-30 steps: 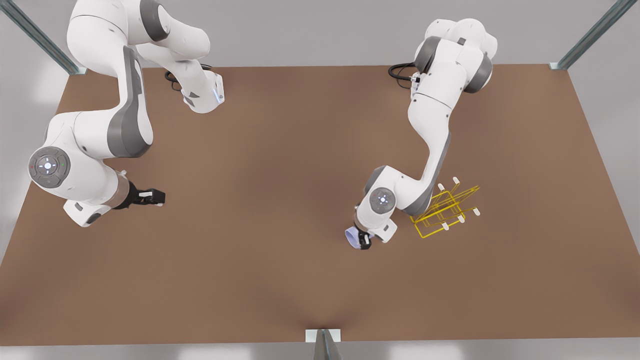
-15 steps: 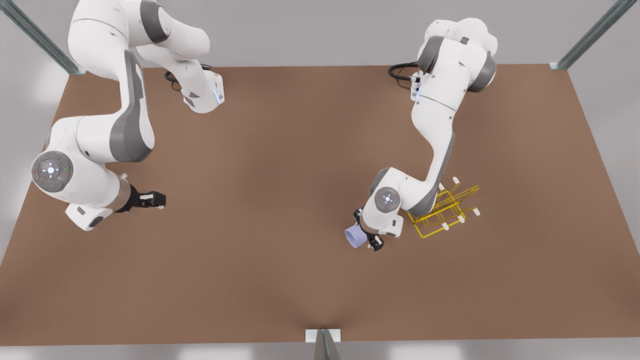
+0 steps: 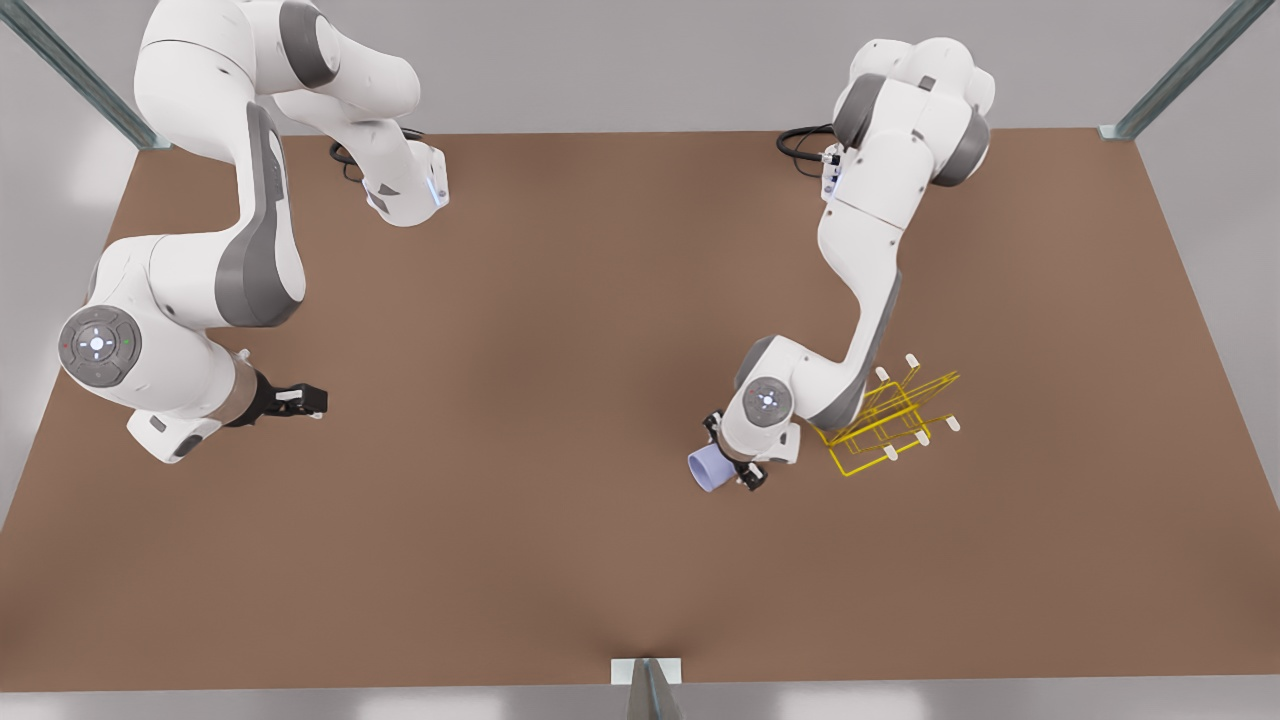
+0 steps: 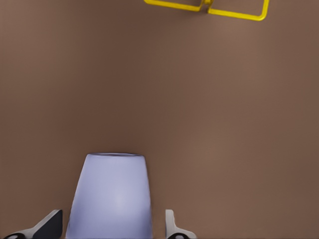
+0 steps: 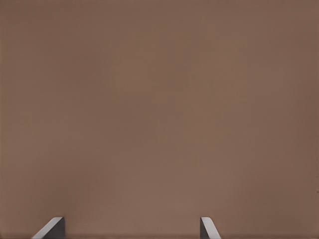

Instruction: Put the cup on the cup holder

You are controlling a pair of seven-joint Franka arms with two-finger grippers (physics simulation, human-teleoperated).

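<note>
The pale lavender cup point(image 3: 708, 468) lies sideways on the table between my left gripper's open fingers, at the front view's centre right. In the left wrist view the cup point(image 4: 109, 199) sits between the fingertips of the left gripper point(image 4: 112, 225). The yellow wire cup holder point(image 3: 888, 420) with white-capped prongs stands right beside that wrist, toward the front view's right; a bit of its base wire point(image 4: 234, 12) shows ahead of the cup. My right gripper point(image 3: 312, 400) waits open at the front view's left, and in its own view the right gripper point(image 5: 132, 226) hangs over bare table.
The brown table point(image 3: 560, 300) spreads wide between the two arms. The left arm's forearm point(image 3: 865, 330) hangs partly over the holder's near side. A metal bracket point(image 3: 646, 672) sits at the table's front edge.
The left wrist has turned and drawn slightly back toward the holder, so the cup now sticks out toward the front view's left. The right arm only shifted slightly.
</note>
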